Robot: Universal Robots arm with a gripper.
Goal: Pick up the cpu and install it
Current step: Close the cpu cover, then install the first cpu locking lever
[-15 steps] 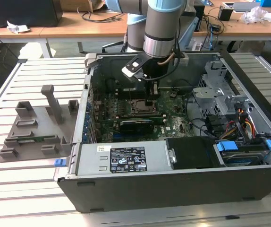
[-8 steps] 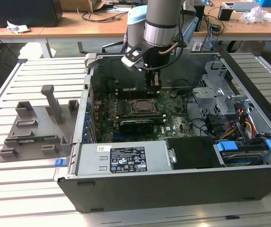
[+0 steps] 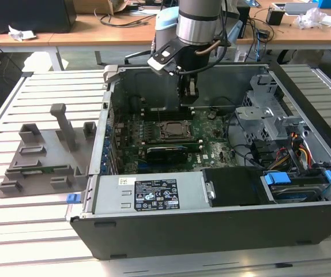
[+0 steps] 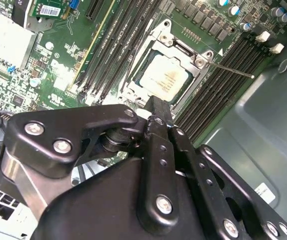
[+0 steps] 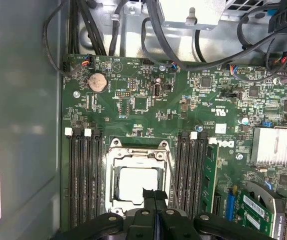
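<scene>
The cpu (image 5: 132, 181), a silvery square chip, lies flat inside the socket frame (image 5: 112, 167) on the green motherboard. It also shows in the second wrist view (image 4: 164, 76) and in the exterior view (image 3: 172, 130). My gripper (image 5: 154, 194) hangs just above the chip's edge with its black fingers (image 4: 157, 106) pressed together and nothing between them. In the exterior view the gripper (image 3: 189, 99) reaches down into the open computer case (image 3: 211, 242), over the back part of the board.
Memory slots (image 5: 83, 175) flank the socket on both sides. A silver heatsink (image 5: 272, 145) and bundled cables (image 5: 158, 45) sit near the board's edges. A drive cage (image 3: 269, 109) fills the case's right in the exterior view. A grey fixture (image 3: 44, 153) rests on the slatted table at that view's left.
</scene>
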